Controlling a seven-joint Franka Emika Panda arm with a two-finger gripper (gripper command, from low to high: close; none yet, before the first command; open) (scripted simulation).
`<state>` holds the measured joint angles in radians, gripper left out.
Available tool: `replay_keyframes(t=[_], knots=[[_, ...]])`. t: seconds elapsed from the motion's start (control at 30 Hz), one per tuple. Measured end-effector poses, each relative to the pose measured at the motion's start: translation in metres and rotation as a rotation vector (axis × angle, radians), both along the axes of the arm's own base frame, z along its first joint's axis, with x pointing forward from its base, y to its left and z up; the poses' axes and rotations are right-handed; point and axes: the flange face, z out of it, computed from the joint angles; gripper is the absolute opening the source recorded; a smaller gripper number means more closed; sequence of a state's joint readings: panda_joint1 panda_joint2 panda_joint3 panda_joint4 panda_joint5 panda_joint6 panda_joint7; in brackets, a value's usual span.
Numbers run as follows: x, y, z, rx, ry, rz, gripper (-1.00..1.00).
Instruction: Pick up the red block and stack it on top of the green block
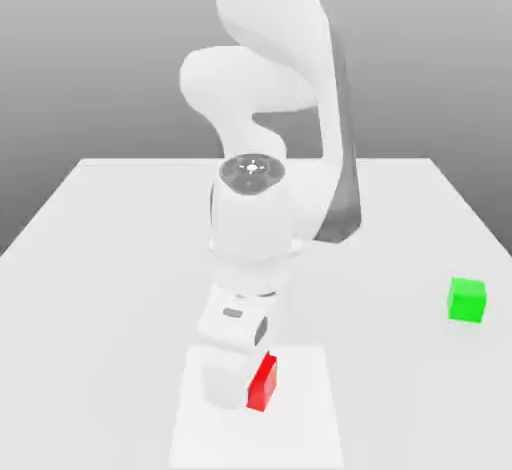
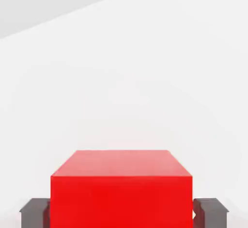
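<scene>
In the exterior view, see the red block (image 1: 262, 383) under the lower end of the arm (image 1: 252, 223), over the pale square (image 1: 305, 433) on the bench (image 1: 400, 388), at about six o'clock from the picture's middle. Partly hidden behind the hand (image 1: 235, 320), with a slanting red face in sight at about five o'clock from it. Cannot tell from here whether just clear of the square or resting on it; no obvious lift, at any rate. See the green block (image 1: 467, 300) well apart, at about two o'clock from the red one, sitting alone on the bench with a bare top, ready to take a load. In the hand view, see the red block again, between the fingers (image 2: 35, 215), with one on either side, close against opposite faces. Looks clamped, squarely and evenly, with no tilt in the grip. Count the reaching and grasping as done, then, to judge by this. Still to do: a clear lift, a carry towards two o'clock in the exterior view, lining up above the green block, a gentle lowering, and a release. Call it roughly the first third of the job, with no stacking done yet.
</scene>
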<state>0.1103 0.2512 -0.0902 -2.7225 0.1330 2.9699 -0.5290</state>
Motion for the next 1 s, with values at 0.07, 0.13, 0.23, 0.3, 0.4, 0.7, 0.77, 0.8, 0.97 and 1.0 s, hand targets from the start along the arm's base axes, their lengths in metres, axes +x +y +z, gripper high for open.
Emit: replay_keyframes(t=[0.07,0.13,0.23,0.3,0.4,0.7,0.77,0.8,0.97,1.0], knots=[[0.0,0.0,-0.004,0.0,0.001,0.0,-1.0],[0.001,0.0,0.007,0.001,0.0,0.0,-1.0],[0.001,0.0,0.034,0.002,0.0,-0.001,-1.0],[0.0,0.0,0.054,0.001,0.0,-0.001,-1.0],[-0.003,0.057,0.067,0.004,-0.002,0.04,-1.0],[-0.073,0.241,0.087,0.01,-0.001,0.102,-1.0],[-0.1,0.275,0.091,0.009,-0.001,0.112,-1.0],[-0.115,0.291,0.093,0.008,0.0,0.117,-1.0],[-0.186,0.348,0.097,0.0,-0.002,0.127,-1.0],[-0.187,0.349,0.093,-0.002,-0.004,0.119,-1.0]])
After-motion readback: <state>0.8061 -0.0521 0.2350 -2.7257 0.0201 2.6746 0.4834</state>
